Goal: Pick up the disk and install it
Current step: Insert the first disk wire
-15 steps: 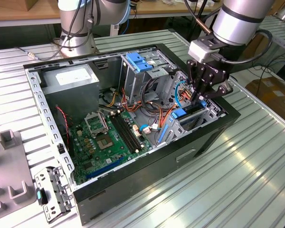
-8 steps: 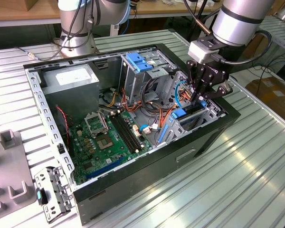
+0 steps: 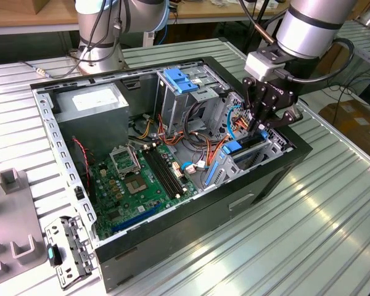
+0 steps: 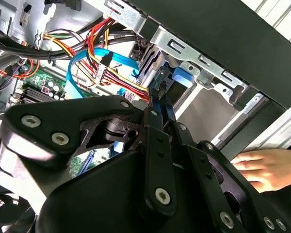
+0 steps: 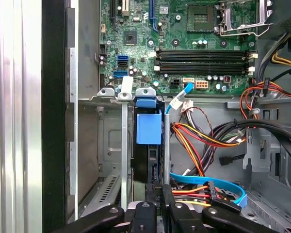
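Installing step: pincer (image 5: 157, 194) pinches the disk (image 5: 149, 131) edge, seated in the bay (image 5: 111, 145) beneath; release seems due.

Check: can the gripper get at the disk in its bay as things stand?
Probably yes: the gripper is right at the exposed end of the disk, and the cables lie beside it, not across.

Ribbed metal tabletop (image 3: 333, 209), wooden workbench (image 3: 24, 15) behind, cardboard boxes (image 3: 357, 120) on floor, bright even light

No legible text or labels except the brand name on the gripper.
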`<state>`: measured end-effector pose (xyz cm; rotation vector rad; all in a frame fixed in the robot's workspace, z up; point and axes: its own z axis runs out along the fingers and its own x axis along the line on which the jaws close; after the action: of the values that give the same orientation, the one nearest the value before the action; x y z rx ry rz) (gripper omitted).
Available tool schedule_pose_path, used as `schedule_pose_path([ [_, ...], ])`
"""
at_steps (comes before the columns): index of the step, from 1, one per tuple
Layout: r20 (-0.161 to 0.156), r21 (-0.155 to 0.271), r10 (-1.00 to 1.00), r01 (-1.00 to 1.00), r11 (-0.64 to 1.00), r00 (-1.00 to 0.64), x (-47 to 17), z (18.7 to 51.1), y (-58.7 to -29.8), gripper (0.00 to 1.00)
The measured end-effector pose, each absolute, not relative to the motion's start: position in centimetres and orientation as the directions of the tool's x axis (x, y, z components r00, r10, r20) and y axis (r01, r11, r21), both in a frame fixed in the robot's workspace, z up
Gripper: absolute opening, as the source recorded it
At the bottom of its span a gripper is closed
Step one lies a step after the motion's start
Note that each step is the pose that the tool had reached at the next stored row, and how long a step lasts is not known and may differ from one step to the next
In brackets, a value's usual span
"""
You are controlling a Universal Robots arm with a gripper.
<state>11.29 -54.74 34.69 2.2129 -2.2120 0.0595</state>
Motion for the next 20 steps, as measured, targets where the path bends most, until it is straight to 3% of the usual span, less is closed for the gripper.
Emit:
schedule_pose_path([
  [20,0.035,-0.018,-0.999,-1.000,0.005,-0.005,11.29,34.07,-54.76,0.16],
])
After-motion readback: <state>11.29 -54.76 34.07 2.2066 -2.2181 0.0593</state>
